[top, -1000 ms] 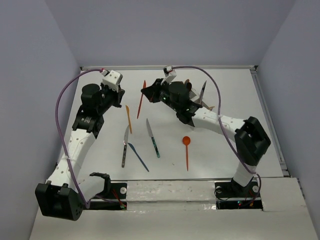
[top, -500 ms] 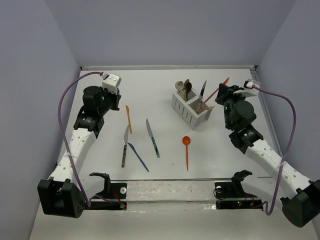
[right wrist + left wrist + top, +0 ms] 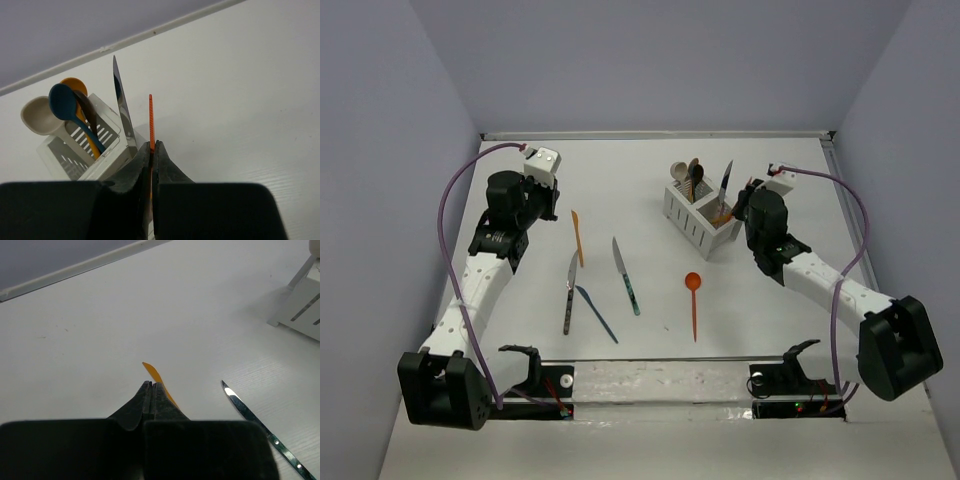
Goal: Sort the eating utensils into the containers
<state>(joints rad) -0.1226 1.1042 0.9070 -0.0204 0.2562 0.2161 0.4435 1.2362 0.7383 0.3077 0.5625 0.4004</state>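
The white slatted caddy [image 3: 692, 225] stands at the back right. Its far compartment holds spoons [image 3: 692, 172], seen as blue [image 3: 62, 100], orange and beige in the right wrist view. Its near compartment holds a silver knife [image 3: 122, 107]. My right gripper [image 3: 739, 205] is right beside that near compartment, shut on a thin orange knife [image 3: 150, 117] that sticks out past its fingertips. My left gripper [image 3: 557, 205] is shut and holds nothing, hovering just at the tip of an orange knife [image 3: 153, 373] lying on the table.
In the middle of the table lie a dark-handled silver knife [image 3: 569, 292], a blue knife [image 3: 596, 313], a teal-handled silver knife [image 3: 626, 275] and an orange spoon [image 3: 694, 303]. A raised rail [image 3: 660, 134] borders the table's back edge.
My right arm carried the orange knife from left of the caddy out to the far right, then back in beside the caddy's near compartment. The left arm has barely moved.
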